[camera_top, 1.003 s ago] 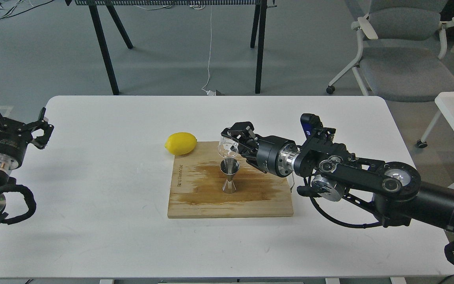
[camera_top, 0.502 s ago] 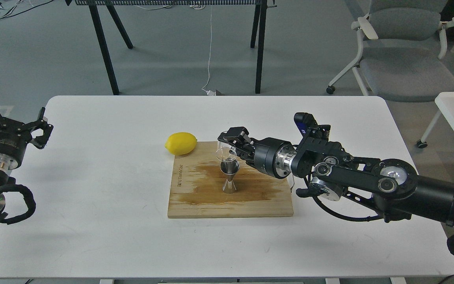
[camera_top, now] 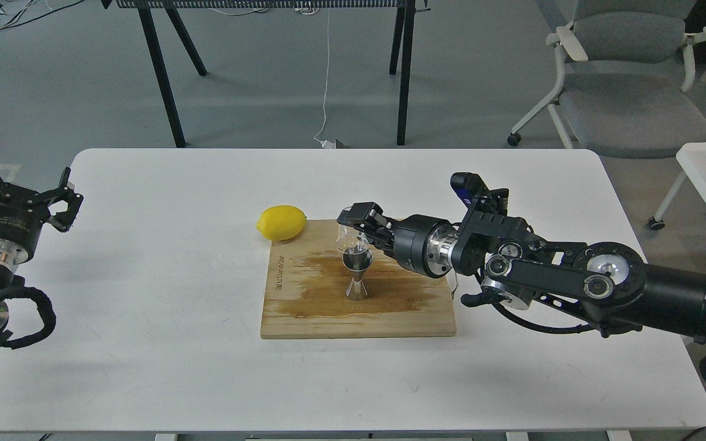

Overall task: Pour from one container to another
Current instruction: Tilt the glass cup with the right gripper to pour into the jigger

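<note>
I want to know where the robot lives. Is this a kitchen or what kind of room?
Probably a lab or office, not a kitchen: a grey office chair on wheels, cables on the grey floor, and a plain white table holding a cutting board, a lemon and a steel jigger.

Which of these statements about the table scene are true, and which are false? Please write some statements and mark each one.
1. The right gripper holds the small clear cup above the steel jigger. True.
2. The jigger lies on its side on the white table. False: it stands upright on the wooden board.
3. The lemon sits at the far left corner of the board. True.
4. The left gripper holds the lemon. False: it is at the left edge of the table, far from the lemon, and holds nothing.
5. The board's surface shows a darker, wet-looking patch around the jigger. True.
</note>
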`<state>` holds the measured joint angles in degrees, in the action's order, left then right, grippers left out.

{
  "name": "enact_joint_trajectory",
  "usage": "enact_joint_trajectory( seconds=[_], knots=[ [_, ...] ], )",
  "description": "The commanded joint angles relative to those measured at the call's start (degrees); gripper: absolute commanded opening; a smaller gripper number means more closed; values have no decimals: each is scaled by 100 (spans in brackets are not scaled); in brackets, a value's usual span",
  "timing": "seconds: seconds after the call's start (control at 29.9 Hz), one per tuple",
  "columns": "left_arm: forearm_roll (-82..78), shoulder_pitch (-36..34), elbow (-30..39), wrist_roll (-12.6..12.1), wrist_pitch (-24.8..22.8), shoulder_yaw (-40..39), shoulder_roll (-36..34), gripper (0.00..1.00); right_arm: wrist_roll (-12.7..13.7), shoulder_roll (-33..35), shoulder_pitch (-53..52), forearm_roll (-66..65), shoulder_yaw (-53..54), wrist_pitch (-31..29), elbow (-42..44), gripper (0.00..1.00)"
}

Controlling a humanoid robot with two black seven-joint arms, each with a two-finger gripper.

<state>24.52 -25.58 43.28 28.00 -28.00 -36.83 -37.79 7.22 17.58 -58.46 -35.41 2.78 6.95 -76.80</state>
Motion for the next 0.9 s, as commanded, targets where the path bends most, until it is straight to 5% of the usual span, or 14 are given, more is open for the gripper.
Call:
enact_joint_trajectory(
  seconds=[0.0,0.87],
  knots=[
    [0,0,-48,0,0,0,0,99,-1,0,-43,-62,-76,0,-2,39],
    [0,35,-100,0,0,0,0,99,-10,-79,-411,-159,-445,-18,7,40]
  ],
)
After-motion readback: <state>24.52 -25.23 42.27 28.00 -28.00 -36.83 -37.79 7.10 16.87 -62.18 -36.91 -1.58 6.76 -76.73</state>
